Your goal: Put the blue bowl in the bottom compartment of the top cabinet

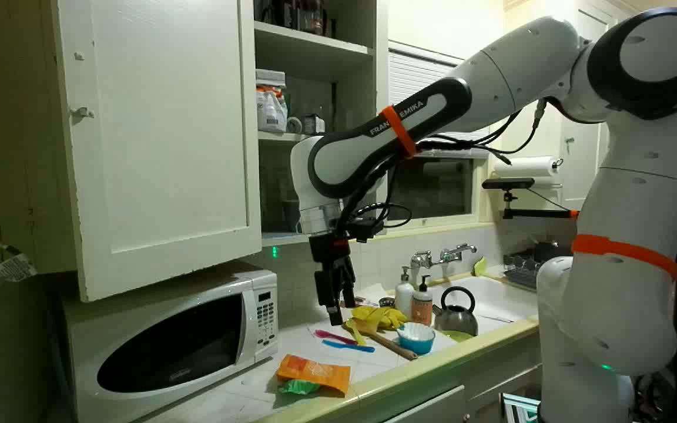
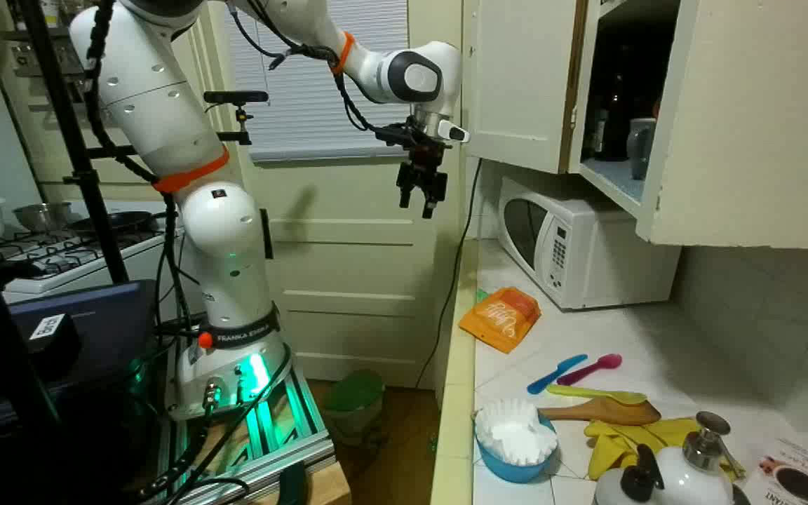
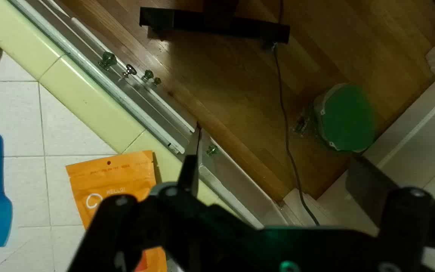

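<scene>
Foremost in the wrist view, the gripper gaped empty, while the blue bowl, probably light, stiff and slippery, sat on the counter, seemingly best pinched at its rim, clear of the ruffled white filling

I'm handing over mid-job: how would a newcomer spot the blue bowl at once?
Start at the white-tiled counter and its yellow edge. By that edge, next to the wooden utensil, sits the blue bowl. Unlike the slim blue utensil nearby, it is round, with frilly white material inside.
</scene>
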You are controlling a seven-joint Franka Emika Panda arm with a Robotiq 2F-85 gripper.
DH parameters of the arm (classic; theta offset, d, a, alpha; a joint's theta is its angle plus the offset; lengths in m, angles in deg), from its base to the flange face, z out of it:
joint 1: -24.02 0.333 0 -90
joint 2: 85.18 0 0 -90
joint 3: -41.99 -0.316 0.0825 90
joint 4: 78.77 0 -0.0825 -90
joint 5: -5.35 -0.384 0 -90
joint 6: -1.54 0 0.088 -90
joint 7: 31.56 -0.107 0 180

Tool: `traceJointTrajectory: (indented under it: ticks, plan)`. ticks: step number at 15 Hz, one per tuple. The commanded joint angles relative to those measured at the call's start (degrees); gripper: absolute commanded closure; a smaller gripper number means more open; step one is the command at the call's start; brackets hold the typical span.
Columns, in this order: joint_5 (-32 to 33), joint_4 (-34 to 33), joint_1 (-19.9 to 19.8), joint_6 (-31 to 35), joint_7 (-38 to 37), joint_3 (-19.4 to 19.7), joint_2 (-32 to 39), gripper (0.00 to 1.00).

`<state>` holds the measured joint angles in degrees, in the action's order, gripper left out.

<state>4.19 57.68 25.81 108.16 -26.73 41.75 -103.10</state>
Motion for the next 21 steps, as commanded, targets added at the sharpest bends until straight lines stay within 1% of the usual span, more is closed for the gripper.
traceJointTrajectory:
  ticks: [1,6,7,8,9,13,15,16,17,19,21]
  plan:
    - [0.0,-0.1,0.0,-0.1,0.0,-0.1,0.0,0.00]
    - [0.0,-0.1,0.0,-0.1,0.0,-0.1,0.0,0.00]
    - [1.0,0.1,-0.7,0.4,-2.4,-0.3,0.4,0.00]
    - [4.1,1.1,-2.4,2.9,-7.4,-0.7,0.7,0.00]
    - [5.6,1.5,-3.2,3.7,-9.1,-0.3,1.0,0.00]
    - [12.9,5.2,-8.7,6.6,-16.1,2.6,3.1,0.00]
    - [14.9,6.7,-11.4,8.2,-19.5,4.6,4.3,0.00]
    - [14.3,6.8,-12.7,7.4,-20.0,6.1,5.1,0.00]
    - [13.5,6.6,-13.6,6.3,-18.4,7.6,5.6,0.00]
    - [16.1,6.6,-15.7,5.4,-16.0,9.9,6.2,0.00]
    - [21.8,7.4,-18.1,5.3,-16.6,11.7,6.0,0.00]
